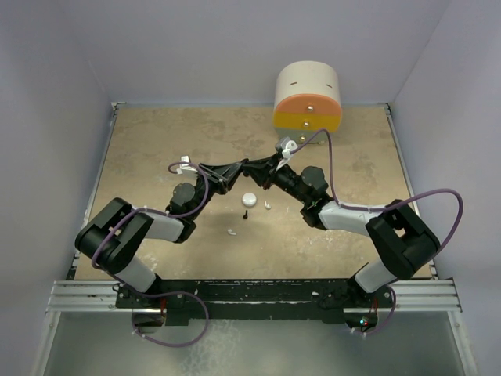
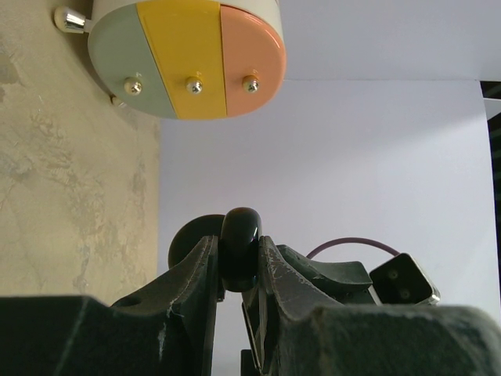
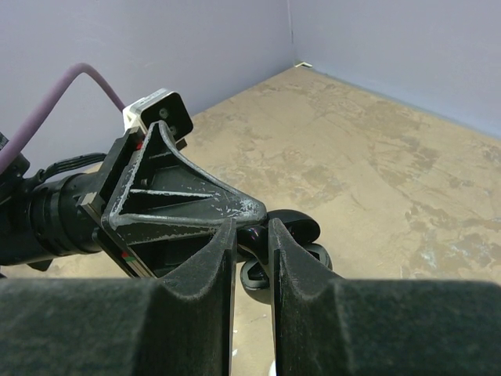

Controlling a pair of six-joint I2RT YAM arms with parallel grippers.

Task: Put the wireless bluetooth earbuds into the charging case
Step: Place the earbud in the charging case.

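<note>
Left gripper is clamped on the black charging case, holding it off the desk above the middle. Right gripper is nose to nose with it, jaws narrow. A small dark bit sits at its tips, but I cannot tell whether it is an earbud or part of the case, nor whether it is pinched.

A white earbud and a second white earbud lie loose on the desk, a little toward the near edge, close to a white disc.

Risks as I read them:
- The case looks glossy and rounded, so a sideways push from the right could pivot it or squirt it out of the left grip.
- If the tips are off-line, whatever they carry may drop.
- The fingers are close enough to knock together.
</note>
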